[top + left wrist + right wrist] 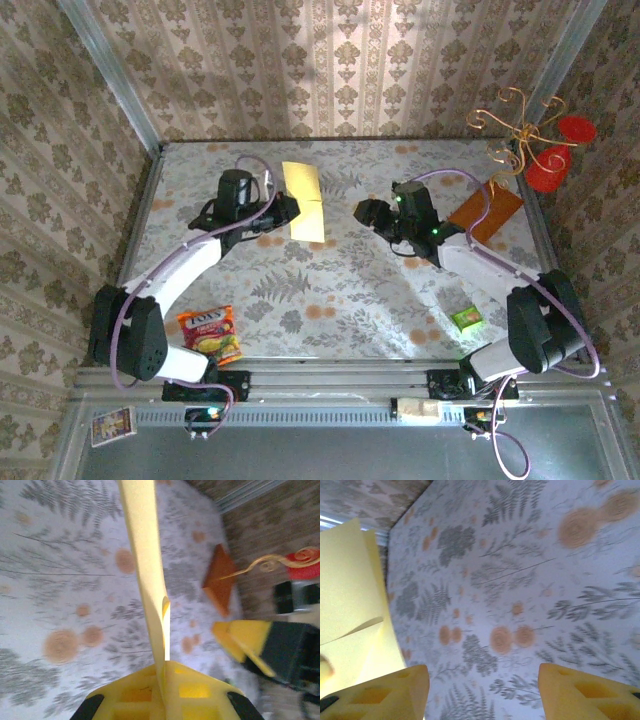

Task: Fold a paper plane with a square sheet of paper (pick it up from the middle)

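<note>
Left fingers [192,692] clamped on the paper [307,200], which is doubled over and sits edge-on between them at table [330,290] centre-rear. Right fingers [585,690] spread wide, holding nothing, near paper's right side, not touching. Board [487,215] far right.
</note>
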